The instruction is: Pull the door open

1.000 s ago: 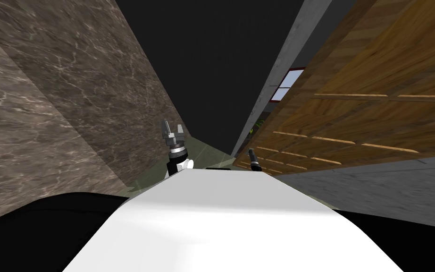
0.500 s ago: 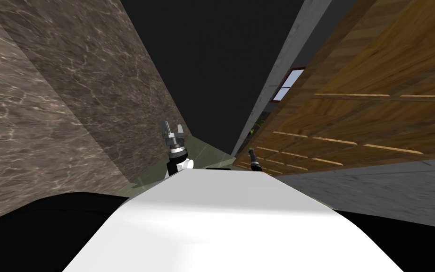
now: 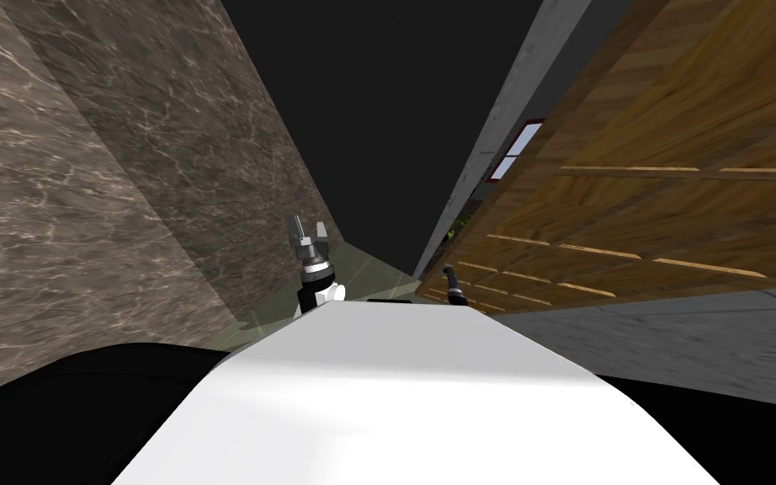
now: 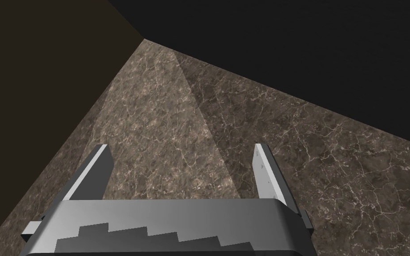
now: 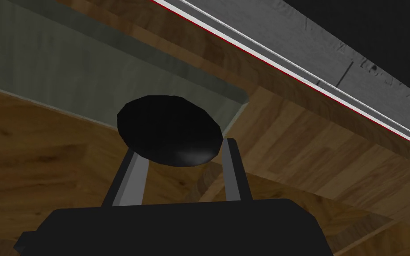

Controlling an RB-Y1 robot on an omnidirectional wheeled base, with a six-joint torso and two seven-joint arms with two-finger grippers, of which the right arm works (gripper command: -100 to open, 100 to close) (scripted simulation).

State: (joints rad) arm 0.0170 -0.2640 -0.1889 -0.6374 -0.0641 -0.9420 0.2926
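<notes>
**Right jaws shut on the black knob, left jaws wide and free**

My right gripper (image 5: 181,147) holds the knob (image 5: 169,131) of the door (image 3: 630,210). The knob is black and round, with a small shine on its lower part. My two thin fingers (image 5: 130,178) stand one on each side of it and press against its sides, so the jaws are narrow and closed on it. Behind the knob I see the brown wood of the door, and beyond that a flat grey-green surface (image 5: 66,75).

In the head view the door is on my right side. It is a big wooden door with lighter strips that mark its panels, and my right arm reaches to it low, near its edge. Beside the door stands a grey frame (image 3: 504,109). Between this frame and the edge of the door I see a small window (image 3: 512,151) with a red border.

My left gripper (image 3: 310,240) is raised in front of me, well apart from the door. Its jaws are wide and hold nothing. In the left wrist view it points at the brown marble wall (image 4: 288,133) on my left side. Between the wall and the door lies a pale green floor (image 3: 361,274), and above it is a black area (image 3: 378,101).
</notes>
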